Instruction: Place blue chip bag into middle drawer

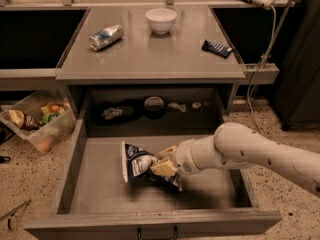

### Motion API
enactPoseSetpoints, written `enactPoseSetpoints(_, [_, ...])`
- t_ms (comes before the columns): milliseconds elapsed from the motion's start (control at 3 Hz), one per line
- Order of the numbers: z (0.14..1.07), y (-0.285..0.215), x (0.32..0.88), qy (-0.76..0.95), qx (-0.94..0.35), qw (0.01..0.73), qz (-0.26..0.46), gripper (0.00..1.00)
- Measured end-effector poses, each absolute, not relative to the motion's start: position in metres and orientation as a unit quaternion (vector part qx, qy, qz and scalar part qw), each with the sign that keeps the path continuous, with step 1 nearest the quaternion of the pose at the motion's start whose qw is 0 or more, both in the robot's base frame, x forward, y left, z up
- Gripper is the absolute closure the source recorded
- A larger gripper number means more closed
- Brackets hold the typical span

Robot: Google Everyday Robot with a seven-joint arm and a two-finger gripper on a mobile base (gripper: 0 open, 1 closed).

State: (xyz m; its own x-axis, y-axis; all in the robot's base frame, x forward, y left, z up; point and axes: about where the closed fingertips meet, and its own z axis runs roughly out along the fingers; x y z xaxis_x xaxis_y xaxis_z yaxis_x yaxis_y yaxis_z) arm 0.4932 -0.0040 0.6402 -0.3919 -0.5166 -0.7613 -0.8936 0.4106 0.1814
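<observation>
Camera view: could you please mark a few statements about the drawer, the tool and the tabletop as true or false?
1. The middle drawer is pulled open. True.
2. The tool is down inside the drawer, opening around the blue chip bag. True.
3. The white bowl lies in the drawer. False: it stands on the tabletop.
4. The drink can stands upright. False: it lies on its side on the tabletop.
5. The dark bar wrapper lies flat on the tabletop, apart from the bowl. True.
</observation>
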Motion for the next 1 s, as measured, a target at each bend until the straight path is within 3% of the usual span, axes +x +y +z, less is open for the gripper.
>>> enactPoseSetpoints(667, [0.6402, -0.0039, 0.4932, 0.779, -0.453, 0.315, 0.3, 0.12])
enactPoseSetpoints(1000, [0.6402, -0.0039, 0.4932, 0.779, -0.453, 0.315, 0.3, 0.0])
